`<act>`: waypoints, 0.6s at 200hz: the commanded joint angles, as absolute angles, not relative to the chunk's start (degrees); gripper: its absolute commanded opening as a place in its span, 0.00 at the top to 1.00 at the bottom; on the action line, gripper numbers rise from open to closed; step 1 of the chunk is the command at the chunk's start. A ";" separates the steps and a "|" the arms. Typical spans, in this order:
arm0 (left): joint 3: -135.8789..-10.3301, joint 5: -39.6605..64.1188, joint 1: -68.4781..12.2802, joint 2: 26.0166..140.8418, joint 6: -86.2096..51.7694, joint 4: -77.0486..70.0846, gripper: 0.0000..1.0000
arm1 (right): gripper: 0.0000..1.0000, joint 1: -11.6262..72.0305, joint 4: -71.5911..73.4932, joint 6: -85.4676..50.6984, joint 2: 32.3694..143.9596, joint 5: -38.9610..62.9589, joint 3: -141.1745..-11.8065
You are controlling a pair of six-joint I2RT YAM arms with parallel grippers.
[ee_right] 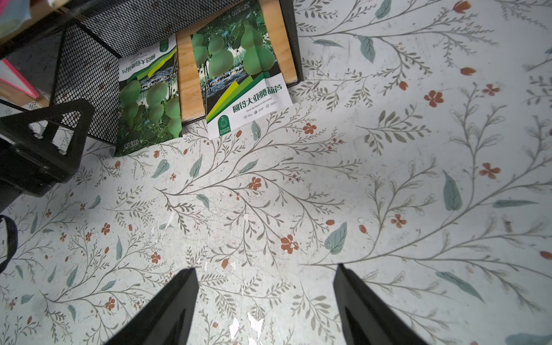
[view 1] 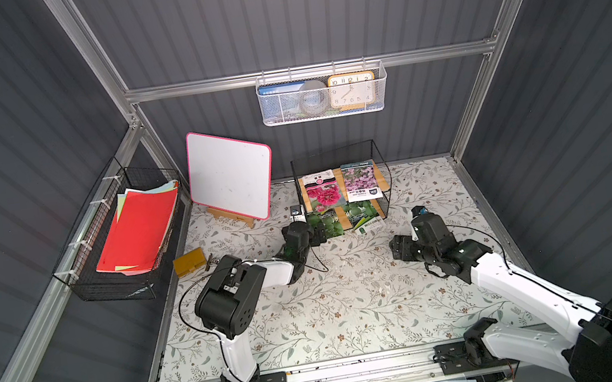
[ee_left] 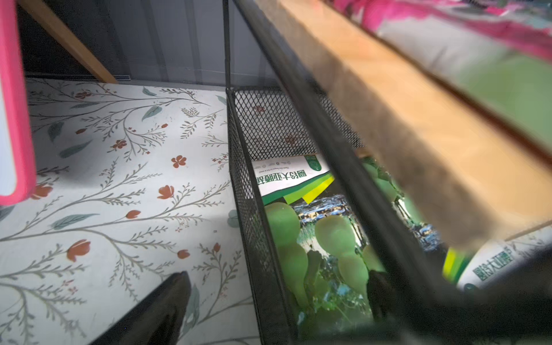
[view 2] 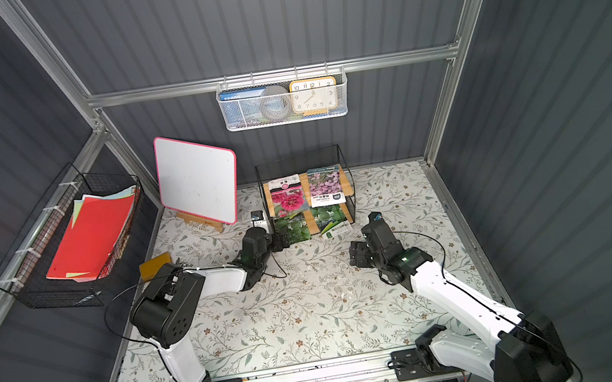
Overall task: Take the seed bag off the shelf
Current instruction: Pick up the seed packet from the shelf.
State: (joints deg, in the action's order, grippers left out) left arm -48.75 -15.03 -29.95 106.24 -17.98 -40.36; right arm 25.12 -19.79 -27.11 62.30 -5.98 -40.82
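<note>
The shelf (view 1: 383,182) stands at the back of the table, a black wire frame with two wooden boards (ee_right: 186,83). Its upper board carries a pink-flower seed bag (view 1: 323,193) and a purple-flower seed bag (view 1: 360,180). Two green gourd seed bags lie on the lower board, the left one (ee_left: 313,239) and the right one (ee_right: 239,68), which juts past the front edge. My left gripper (ee_left: 279,276) is open at the lower tier's left end. One of its fingers (ee_left: 173,298) is outside the mesh side wall, the other over the left gourd bag. My right gripper (ee_right: 265,268) hangs open above bare table in front of the shelf.
A pink-rimmed whiteboard (view 1: 229,174) on a wooden easel stands left of the shelf. A black wire basket (view 1: 76,273) with red papers hangs on the left wall. A white mesh basket (view 1: 277,114) with a clock hangs on the back wall. A yellow-brown box (view 1: 189,262) lies by my left arm.
</note>
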 commanded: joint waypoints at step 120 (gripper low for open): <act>-38.16 -18.24 -35.60 85.61 -25.67 -39.58 0.00 | 0.23 27.78 -15.55 -41.81 67.94 -2.93 -42.42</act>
